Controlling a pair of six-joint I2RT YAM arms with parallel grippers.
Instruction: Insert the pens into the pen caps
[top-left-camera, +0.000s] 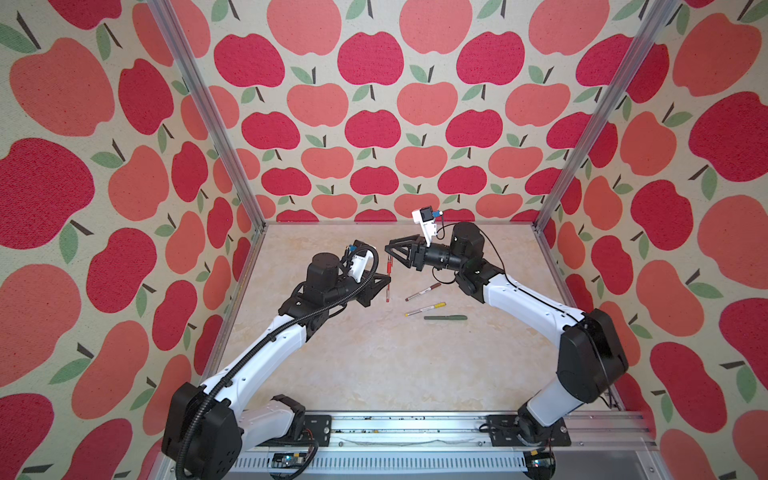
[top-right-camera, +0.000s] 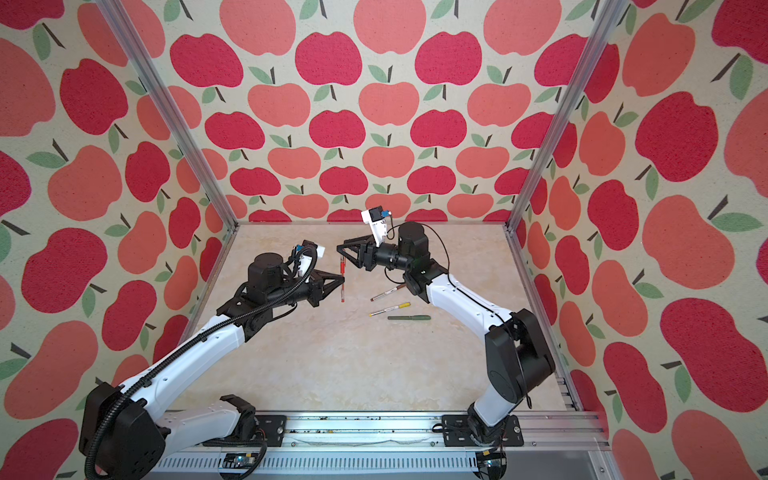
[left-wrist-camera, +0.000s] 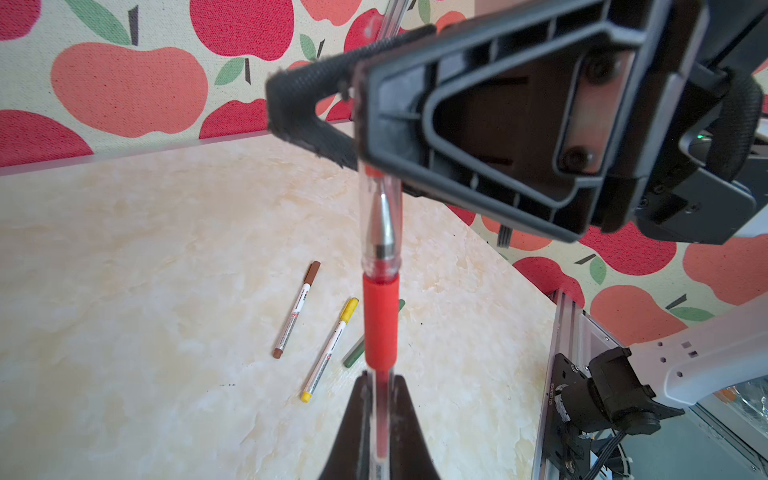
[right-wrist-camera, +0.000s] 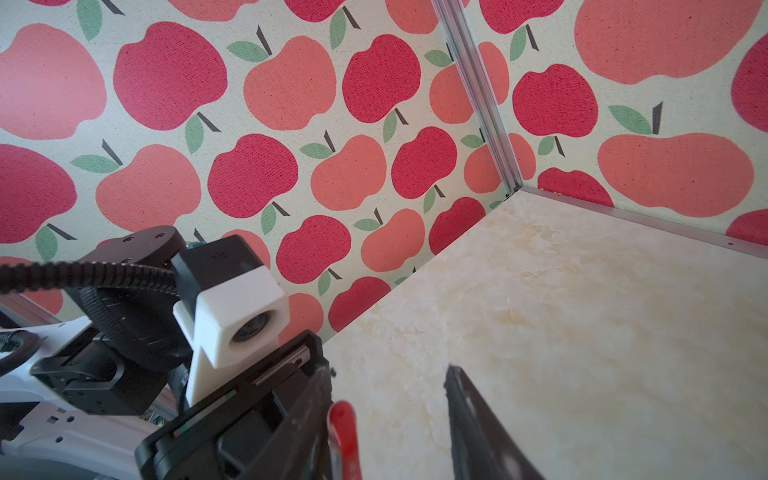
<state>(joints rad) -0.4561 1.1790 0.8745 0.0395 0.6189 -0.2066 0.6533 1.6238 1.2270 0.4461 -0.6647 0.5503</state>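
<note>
Standing upright over the cream marbled table (top-left-camera: 374, 365), apple-print walls (top-left-camera: 374, 124) all round, the red pen (left-wrist-camera: 380, 328) is clenched in the left gripper (left-wrist-camera: 380, 380). Its cap (left-wrist-camera: 380, 216), on the tip, sits between the right gripper's (right-wrist-camera: 388, 374) parted jaws, one finger just beside it. Brown pen (top-left-camera: 423, 291), yellow pen (top-left-camera: 424, 309) and green pen (top-left-camera: 445, 318) lie flat at four o'clock.

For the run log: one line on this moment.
left pincer shut on red pen; right pincer open around its cap; brown pen, yellow pen, green pen lying on table

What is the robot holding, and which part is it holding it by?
The left gripper holds the red pen by its clear barrel, just behind the red rubber grip. The right gripper has its jaws open, holding nothing.
</note>
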